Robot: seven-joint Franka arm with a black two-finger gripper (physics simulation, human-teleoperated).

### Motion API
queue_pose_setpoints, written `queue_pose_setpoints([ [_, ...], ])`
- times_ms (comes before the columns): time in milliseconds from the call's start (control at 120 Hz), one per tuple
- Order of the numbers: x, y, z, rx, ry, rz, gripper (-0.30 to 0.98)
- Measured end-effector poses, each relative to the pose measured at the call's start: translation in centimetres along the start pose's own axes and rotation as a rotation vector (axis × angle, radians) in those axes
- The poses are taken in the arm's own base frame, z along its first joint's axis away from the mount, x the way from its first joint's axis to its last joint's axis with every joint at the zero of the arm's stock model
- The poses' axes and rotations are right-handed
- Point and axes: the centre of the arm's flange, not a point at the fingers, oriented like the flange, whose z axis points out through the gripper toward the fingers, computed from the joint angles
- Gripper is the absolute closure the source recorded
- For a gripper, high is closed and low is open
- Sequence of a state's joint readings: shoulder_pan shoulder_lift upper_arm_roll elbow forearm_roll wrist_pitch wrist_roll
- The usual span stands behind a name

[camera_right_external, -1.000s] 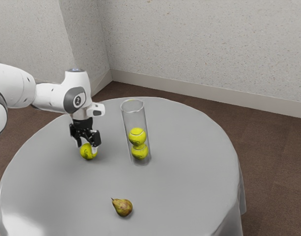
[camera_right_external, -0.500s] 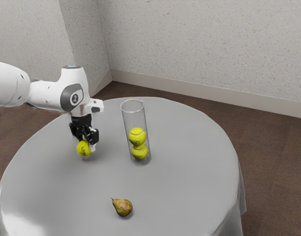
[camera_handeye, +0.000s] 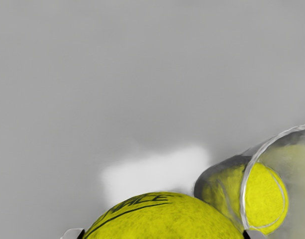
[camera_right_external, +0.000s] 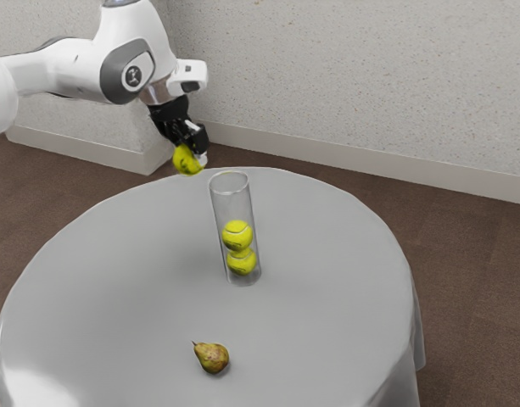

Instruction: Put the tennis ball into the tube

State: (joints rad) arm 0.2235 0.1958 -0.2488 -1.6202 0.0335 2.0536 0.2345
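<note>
Tennis ball [camera_right_external: 187, 162] aloft in the pincer [camera_right_external: 192, 155]

The pincer grips the ball from two sides, clear of the table [camera_right_external: 115, 297] and near the mouth of the clear tube [camera_right_external: 232, 205], outside it; the tube stands on the table with two balls [camera_right_external: 237, 236] stacked inside; a pear [camera_right_external: 212, 358] lies on the tabletop, well apart from the tube; dark lettering marks the gripped ball.

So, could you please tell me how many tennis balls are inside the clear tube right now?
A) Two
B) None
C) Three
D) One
A: the clear tube holds two balls, an upper one resting on a lower one.
</note>
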Motion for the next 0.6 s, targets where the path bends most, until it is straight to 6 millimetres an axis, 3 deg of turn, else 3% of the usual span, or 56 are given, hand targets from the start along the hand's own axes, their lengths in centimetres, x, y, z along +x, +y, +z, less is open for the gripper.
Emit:
queue_pose_setpoints([
  [117,1.2,2.4,-1.4,-0.009,0.034,0.028,0.44],
  [233,1.7,3.7,-1.0,-0.019,0.037,0.041,0.43],
  [600,3.7,3.7,0.5,-0.043,0.062,0.043,0.12],
])
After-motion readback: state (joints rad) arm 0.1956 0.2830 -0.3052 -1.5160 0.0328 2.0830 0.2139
